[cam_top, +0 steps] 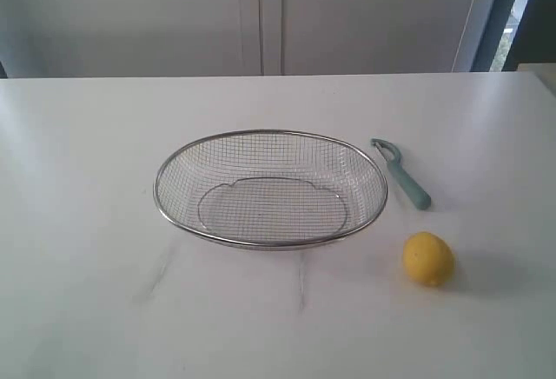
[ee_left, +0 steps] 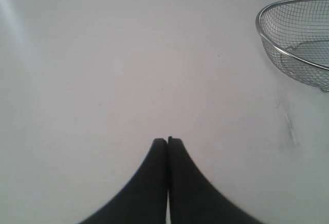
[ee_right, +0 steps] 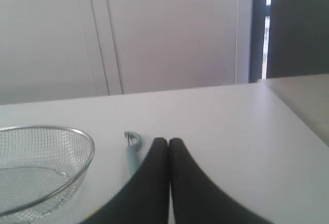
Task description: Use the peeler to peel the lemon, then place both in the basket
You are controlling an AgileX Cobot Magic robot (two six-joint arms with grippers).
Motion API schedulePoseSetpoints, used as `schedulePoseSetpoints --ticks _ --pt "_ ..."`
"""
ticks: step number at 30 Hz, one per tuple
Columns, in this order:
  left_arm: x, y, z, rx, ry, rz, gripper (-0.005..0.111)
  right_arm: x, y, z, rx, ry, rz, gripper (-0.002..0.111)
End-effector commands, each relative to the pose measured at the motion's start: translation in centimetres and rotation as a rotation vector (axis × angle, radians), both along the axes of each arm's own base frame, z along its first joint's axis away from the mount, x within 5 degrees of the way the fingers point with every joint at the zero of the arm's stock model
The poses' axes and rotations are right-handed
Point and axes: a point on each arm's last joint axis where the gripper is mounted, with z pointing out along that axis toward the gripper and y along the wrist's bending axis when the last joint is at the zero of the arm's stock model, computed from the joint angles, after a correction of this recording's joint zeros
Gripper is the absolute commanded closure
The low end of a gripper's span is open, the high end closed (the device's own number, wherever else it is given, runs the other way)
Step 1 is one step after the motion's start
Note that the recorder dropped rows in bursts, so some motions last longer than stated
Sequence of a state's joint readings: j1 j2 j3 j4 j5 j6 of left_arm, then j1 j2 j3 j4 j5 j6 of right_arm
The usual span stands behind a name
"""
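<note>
A yellow lemon lies on the white table to the right of the wire-mesh basket, nearer the front edge. The teal-handled peeler lies just right of the basket's rim, blade end pointing away. The basket is empty. Neither arm shows in the exterior view. My left gripper is shut over bare table, with the basket off to one side. My right gripper is shut with nothing in it; the peeler lies just beyond its fingers beside the basket. The black fingers almost wholly hide the lemon in the right wrist view.
The white table runs back to pale cabinet doors. A dark door frame stands at the far right, past the table's corner.
</note>
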State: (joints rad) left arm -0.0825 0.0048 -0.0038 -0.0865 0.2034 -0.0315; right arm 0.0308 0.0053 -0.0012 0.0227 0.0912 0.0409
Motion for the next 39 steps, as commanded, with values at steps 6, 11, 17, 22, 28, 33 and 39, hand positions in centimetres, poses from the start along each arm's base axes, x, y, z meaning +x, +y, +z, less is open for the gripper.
schedulePoseSetpoints --ticks 6,11,17,22,28,33,39 --pt "0.0 0.0 -0.1 -0.013 -0.001 -0.003 0.107 -0.1 0.0 0.7 0.000 -0.087 0.002 0.108" --pt "0.0 0.0 -0.1 -0.013 -0.001 -0.003 0.107 -0.2 0.0 2.0 0.040 -0.224 0.003 0.108" --pt "0.0 0.0 -0.1 -0.013 -0.001 -0.003 0.107 -0.7 -0.1 3.4 0.045 -0.388 0.002 0.108" --pt "0.0 0.0 -0.1 -0.013 -0.001 -0.003 0.107 -1.4 -0.2 4.8 0.103 -0.562 0.011 0.108" --pt "0.0 0.0 -0.1 -0.013 -0.001 -0.003 0.107 -1.2 -0.6 4.4 0.239 -0.507 -0.001 0.108" --pt "0.0 0.0 -0.1 -0.013 -0.001 -0.003 0.107 -1.1 -0.7 4.2 0.305 -0.488 -0.003 0.108" --pt "0.0 0.0 -0.1 -0.013 -0.001 -0.003 0.107 -0.8 -0.6 3.7 0.325 -0.425 0.004 0.108"
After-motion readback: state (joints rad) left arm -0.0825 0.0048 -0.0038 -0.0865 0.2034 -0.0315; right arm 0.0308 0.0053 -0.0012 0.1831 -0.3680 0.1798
